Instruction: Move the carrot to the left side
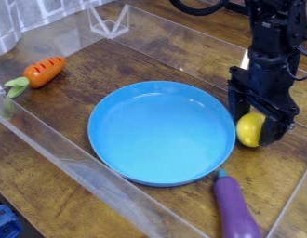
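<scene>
1. I take the blue plate [163, 132] as my landmark; it sits in the middle of the wooden table [69, 112], inside the clear-walled enclosure.

2. My gripper [260, 128] hangs off the plate's right rim, pointing straight down, with its jaws spread as wide as they go. They straddle the yellow lemon [250, 129], which rests on the table between them. I read nothing as held: the lemon looks to be lying under its own weight, not pinched.

3. The carrot [42, 71] lies well off to the plate's upper left, close to the enclosure's left wall, orange body tilted with the green top [16, 87] pointing down and left. It is well apart from my gripper, with the whole plate between them.

4. The purple eggplant [234, 206] lies just below the plate's lower right rim, its tip about touching the rim. It is out of the way of any path across to the carrot.

5. My judgement: the carrot already sits left of the plate, so the task looks close to done or done, unless a spot further left is wanted. The wide jaws suit a clean lift away from the lemon without dragging it.

6. The risk I see: a sideways move before rising could roll the lemon into the plate.
</scene>
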### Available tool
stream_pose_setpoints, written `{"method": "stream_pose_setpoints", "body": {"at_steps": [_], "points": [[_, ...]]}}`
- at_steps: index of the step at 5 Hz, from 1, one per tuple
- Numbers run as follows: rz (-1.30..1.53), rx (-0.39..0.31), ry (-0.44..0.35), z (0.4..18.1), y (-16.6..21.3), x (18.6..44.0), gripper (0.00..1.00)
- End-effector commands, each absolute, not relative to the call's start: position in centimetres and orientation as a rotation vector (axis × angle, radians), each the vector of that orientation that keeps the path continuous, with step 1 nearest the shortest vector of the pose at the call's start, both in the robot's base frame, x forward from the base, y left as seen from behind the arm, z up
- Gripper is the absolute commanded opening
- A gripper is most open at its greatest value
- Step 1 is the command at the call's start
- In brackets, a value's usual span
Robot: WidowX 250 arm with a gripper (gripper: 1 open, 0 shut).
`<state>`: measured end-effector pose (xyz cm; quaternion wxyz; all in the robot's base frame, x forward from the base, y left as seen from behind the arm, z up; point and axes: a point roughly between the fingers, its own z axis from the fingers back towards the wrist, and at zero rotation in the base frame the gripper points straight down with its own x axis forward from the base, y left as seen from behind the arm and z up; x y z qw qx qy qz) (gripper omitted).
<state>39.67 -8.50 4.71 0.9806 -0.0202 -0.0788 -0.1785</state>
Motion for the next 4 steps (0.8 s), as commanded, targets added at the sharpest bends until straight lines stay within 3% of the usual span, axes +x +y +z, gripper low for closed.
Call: {"method": "stream_pose_setpoints", "body": {"at_steps": [1,2,4], "points": [[-0.337,-0.036,-0.262,8.77,-7.63,40.75,1.0],[-0.336,-0.036,-0.268,9.11,-7.59,40.79,0.0],[-0.336,-0.044,-0.283,9.73,-7.62,40.72,0.0]]}}
